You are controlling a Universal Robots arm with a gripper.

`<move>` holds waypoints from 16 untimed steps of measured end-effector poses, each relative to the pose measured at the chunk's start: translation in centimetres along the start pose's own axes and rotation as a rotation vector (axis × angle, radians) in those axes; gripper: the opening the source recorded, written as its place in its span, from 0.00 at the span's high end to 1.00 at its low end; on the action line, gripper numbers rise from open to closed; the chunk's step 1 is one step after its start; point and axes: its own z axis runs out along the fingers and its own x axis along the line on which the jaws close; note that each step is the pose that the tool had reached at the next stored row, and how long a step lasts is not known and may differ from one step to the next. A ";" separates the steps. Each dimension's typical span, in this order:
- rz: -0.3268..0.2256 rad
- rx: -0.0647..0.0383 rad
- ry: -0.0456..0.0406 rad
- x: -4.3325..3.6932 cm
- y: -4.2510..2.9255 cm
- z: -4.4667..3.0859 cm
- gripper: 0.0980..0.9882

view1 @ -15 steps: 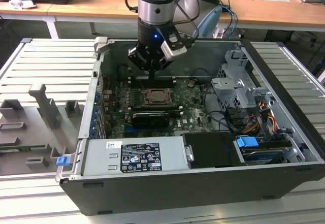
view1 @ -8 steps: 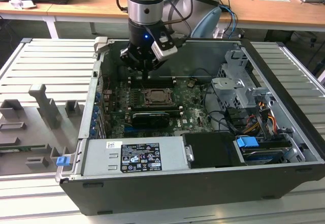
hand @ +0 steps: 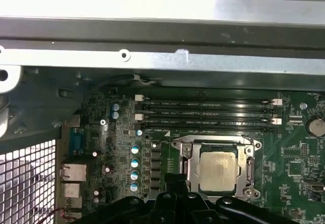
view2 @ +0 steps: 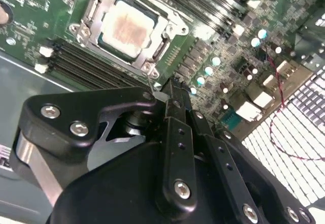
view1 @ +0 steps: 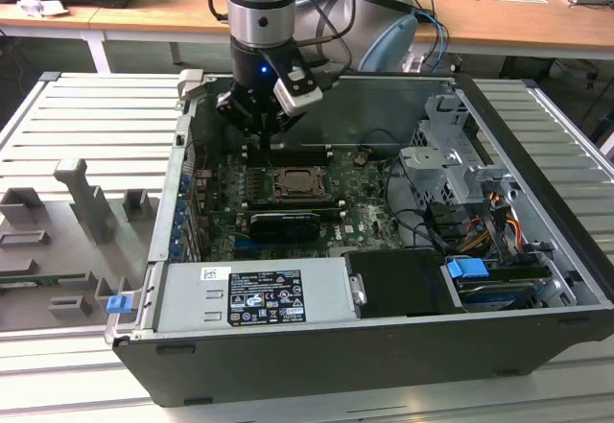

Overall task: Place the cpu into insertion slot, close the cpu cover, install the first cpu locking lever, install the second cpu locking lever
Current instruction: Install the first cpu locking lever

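Gripper point(view2: 170, 85) is pinched shut on nothing, hovering just beside the cpu point(view2: 127, 27). Chip's seated, cpu cover point(hand: 189, 168) looks down around it; can't tell if the levers are latched.

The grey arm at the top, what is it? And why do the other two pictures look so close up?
It is a robot arm reaching into an open computer case on a slatted metal table. A camera standing nearby took that picture. The other two come from cameras riding on the arm's wrist, looking at the green circuit board. The black gripper, the arm's hand, is shut and holds nothing I can see. Near it the cpu, a small silvery square, sits in its slot with the cpu cover lying flat around it.
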 end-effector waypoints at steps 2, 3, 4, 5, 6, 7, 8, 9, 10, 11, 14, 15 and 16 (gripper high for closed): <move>0.000 -0.001 0.0000 0.71 0.02 -0.01 0.99; 0.000 -0.001 -0.0001 1.06 0.03 -0.01 0.99; 0.000 -0.003 -0.0001 1.30 0.03 0.00 0.99; 0.000 -0.004 -0.0001 1.49 0.04 0.01 0.99; 0.000 -0.004 -0.0001 1.69 0.04 0.02 0.99; 0.000 -0.005 -0.0002 1.87 0.05 0.04 0.99; 0.000 -0.005 -0.0002 1.99 0.06 0.05 0.99; 0.000 -0.005 -0.0003 2.11 0.09 0.06 0.99; 0.000 -0.005 -0.0001 2.23 0.14 0.07 0.99; 0.000 -0.005 -0.0002 2.27 0.15 0.07 0.99; 0.000 -0.005 -0.0001 2.28 0.59 0.12 0.99; 0.000 -0.005 -0.0001 2.27 0.70 0.15 0.99; 0.000 -0.006 -0.0002 2.27 0.82 0.20 0.99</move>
